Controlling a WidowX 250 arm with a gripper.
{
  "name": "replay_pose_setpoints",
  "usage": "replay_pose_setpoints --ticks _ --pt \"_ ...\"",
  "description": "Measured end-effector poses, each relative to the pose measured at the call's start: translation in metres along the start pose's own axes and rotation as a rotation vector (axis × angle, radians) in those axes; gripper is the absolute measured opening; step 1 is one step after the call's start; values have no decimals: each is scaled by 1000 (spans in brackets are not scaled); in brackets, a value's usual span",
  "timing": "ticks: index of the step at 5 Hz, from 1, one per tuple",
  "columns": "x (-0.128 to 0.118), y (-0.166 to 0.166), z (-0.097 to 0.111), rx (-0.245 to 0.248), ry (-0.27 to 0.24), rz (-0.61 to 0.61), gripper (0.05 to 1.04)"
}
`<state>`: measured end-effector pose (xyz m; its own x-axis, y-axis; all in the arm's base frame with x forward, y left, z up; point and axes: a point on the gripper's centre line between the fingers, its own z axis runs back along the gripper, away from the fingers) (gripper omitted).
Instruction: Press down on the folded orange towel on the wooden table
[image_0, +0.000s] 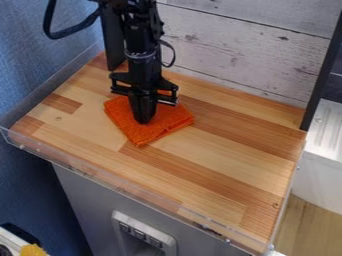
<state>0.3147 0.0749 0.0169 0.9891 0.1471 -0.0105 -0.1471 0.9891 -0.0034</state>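
The black gripper hangs down from the top of the view, over the left rear part of the wooden table top. Its tips are at an orange cloth, which lies folded and fairly flat beneath it. The cloth's left, front and right parts show around the gripper, while its middle and rear are partly hidden behind the gripper. Whether the tips press on the cloth or pinch it, I cannot tell.
A low clear rim runs along the table's front and sides. White wooden boards stand behind the table top, with a black post at the right rear corner. A white surface lies beyond the right edge.
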Motion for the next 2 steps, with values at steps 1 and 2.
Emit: replay_pose_setpoints --ticks 1,2 --pt "2 5 0 -1 -14 2 59" --pt "3 12 -3 -10 -11 -5 79"
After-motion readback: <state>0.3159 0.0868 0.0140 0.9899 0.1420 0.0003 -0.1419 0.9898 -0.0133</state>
